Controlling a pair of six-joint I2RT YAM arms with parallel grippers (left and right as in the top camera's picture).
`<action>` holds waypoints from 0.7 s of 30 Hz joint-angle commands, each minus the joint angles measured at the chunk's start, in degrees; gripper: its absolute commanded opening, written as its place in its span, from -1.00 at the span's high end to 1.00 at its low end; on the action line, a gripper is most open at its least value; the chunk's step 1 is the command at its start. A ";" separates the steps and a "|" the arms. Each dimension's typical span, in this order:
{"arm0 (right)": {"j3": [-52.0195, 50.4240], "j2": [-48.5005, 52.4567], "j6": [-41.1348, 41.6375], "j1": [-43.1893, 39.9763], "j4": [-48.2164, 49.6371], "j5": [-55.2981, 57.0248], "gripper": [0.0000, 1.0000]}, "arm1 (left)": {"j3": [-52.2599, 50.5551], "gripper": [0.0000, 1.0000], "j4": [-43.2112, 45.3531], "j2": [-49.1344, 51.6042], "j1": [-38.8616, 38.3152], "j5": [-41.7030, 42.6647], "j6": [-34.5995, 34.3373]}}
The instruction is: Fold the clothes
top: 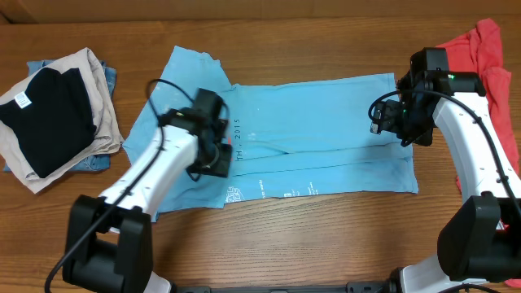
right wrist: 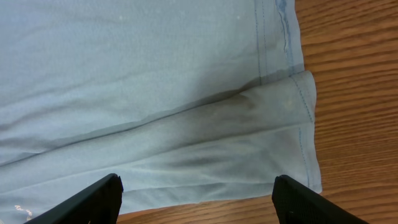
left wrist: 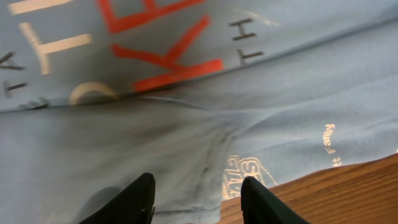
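Observation:
A light blue T-shirt (top: 317, 130) lies spread across the middle of the table, its lower part folded up in a long strip. My left gripper (top: 213, 155) hovers over the shirt's printed left part, open and empty; the left wrist view shows its fingers (left wrist: 198, 199) above the blue cloth (left wrist: 186, 124) with red and cream lettering, at the cloth's edge. My right gripper (top: 399, 122) is over the shirt's right hem, wide open and empty; the right wrist view shows its fingers (right wrist: 198, 202) above the hem corner (right wrist: 286, 124).
A stack of folded clothes (top: 53, 114), black on beige on denim, sits at the far left. A red garment (top: 484, 57) lies crumpled at the right edge behind the right arm. Bare wood table (top: 326, 236) runs along the front.

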 commanded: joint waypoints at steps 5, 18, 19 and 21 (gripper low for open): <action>-0.26 -0.13 -0.42 -0.09 0.20 -0.31 -0.62 | -2.38 0.15 1.18 2.10 -4.92 -6.27 0.17; -0.26 -0.13 -0.42 -0.09 0.13 -0.31 -0.64 | -4.44 0.17 3.98 4.11 -5.68 -6.27 0.72; -0.26 -0.13 -0.42 -0.09 0.13 -0.31 -0.64 | -4.44 0.18 4.15 4.39 -5.68 -6.23 0.92; -0.26 -0.13 -0.42 -0.09 0.13 -0.31 -0.64 | -4.44 0.17 4.63 5.07 -5.75 -6.23 0.96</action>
